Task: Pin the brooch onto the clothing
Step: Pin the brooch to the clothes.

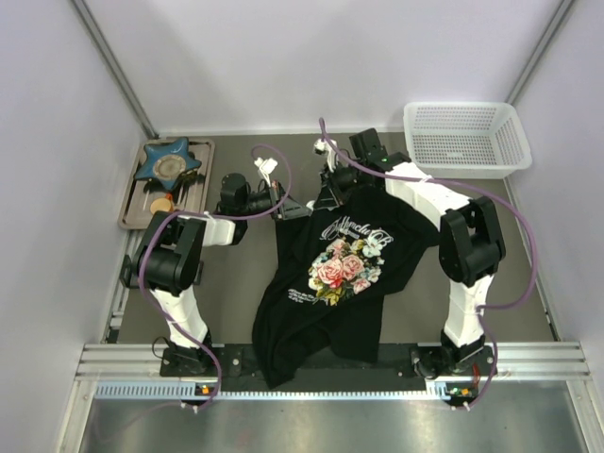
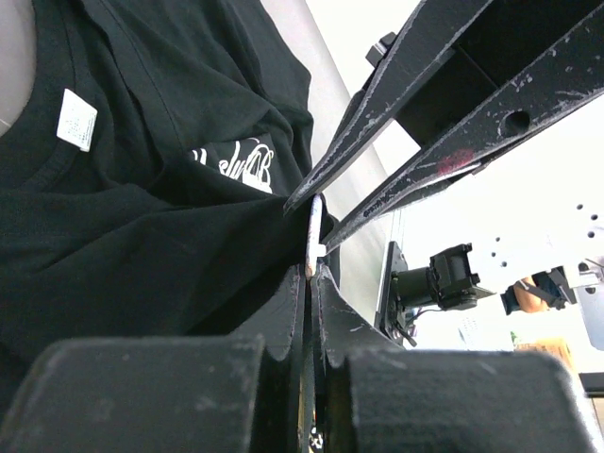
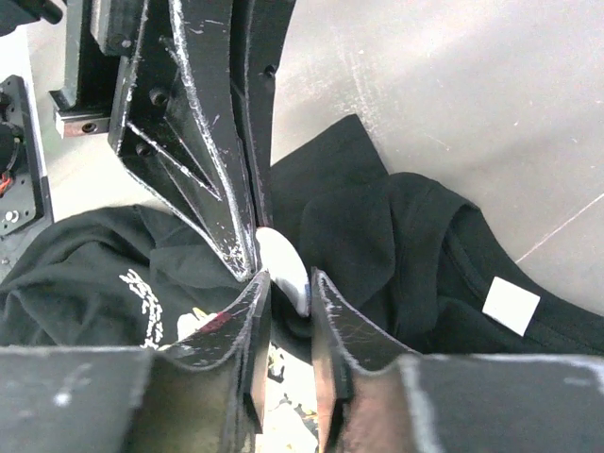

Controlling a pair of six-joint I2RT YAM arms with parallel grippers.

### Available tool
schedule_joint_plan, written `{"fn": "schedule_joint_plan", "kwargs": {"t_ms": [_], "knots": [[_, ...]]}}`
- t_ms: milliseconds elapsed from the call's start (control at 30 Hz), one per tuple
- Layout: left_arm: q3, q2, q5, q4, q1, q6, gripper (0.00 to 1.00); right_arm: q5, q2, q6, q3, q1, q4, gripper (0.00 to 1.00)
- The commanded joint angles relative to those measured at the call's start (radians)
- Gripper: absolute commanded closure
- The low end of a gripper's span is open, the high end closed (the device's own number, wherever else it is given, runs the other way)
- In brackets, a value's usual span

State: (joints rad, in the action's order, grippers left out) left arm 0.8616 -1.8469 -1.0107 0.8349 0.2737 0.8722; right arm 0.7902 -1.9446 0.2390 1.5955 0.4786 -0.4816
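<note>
The clothing [image 1: 330, 302], a black T-shirt with a rose print, lies mid-table with its collar end raised. Both grippers meet there. My left gripper [image 1: 300, 206] reaches in from the left and is shut on the brooch [image 2: 312, 231], a thin pale disc seen edge-on at its tips [image 2: 310, 274]. In the right wrist view the brooch [image 3: 281, 260] shows as a pale oval at the fingertips of my right gripper [image 3: 290, 283], which pinches it. The right gripper's tips [image 2: 316, 203] meet the brooch's lower part. The brooch is a small pale spot in the top view.
A white mesh basket [image 1: 465, 139] stands at the back right. A tray [image 1: 132, 203] at the back left holds a blue star-shaped dish [image 1: 168, 162]. The shirt's white neck label [image 3: 511, 307] lies to the right of the grip. Walls close in left and right.
</note>
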Motion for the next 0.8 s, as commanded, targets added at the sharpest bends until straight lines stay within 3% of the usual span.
{"fn": "schedule_joint_plan", "kwargs": {"t_ms": [0,167,367,467,500,567,633,767], "knots": [[0.013,0.06,-0.063,0.059,0.001,0.021,1.0,0.03,0.062,0.055,-0.019,-0.029,0.081,0.76],[0.024,0.055,-0.046,-0.008,-0.013,-0.005,1.0,0.064,0.072,0.051,-0.022,-0.037,0.081,0.54],[0.03,0.054,-0.022,-0.068,-0.037,-0.044,1.0,0.022,0.064,0.039,0.004,-0.063,0.081,0.43],[0.076,0.069,0.04,-0.276,-0.045,-0.177,1.0,-0.049,0.061,0.052,0.021,-0.074,0.067,0.38],[0.117,0.074,0.088,-0.436,-0.047,-0.281,1.0,-0.06,0.053,0.063,0.032,-0.075,0.031,0.37],[0.163,0.078,0.16,-0.592,-0.047,-0.437,1.0,-0.104,0.029,0.08,0.064,-0.083,-0.017,0.35],[0.211,0.075,0.248,-0.71,-0.057,-0.498,1.0,-0.138,0.013,0.088,0.083,-0.092,-0.081,0.35],[0.284,0.032,0.32,-0.798,-0.093,-0.556,1.0,-0.212,-0.036,0.085,0.115,-0.113,-0.156,0.34]]}}
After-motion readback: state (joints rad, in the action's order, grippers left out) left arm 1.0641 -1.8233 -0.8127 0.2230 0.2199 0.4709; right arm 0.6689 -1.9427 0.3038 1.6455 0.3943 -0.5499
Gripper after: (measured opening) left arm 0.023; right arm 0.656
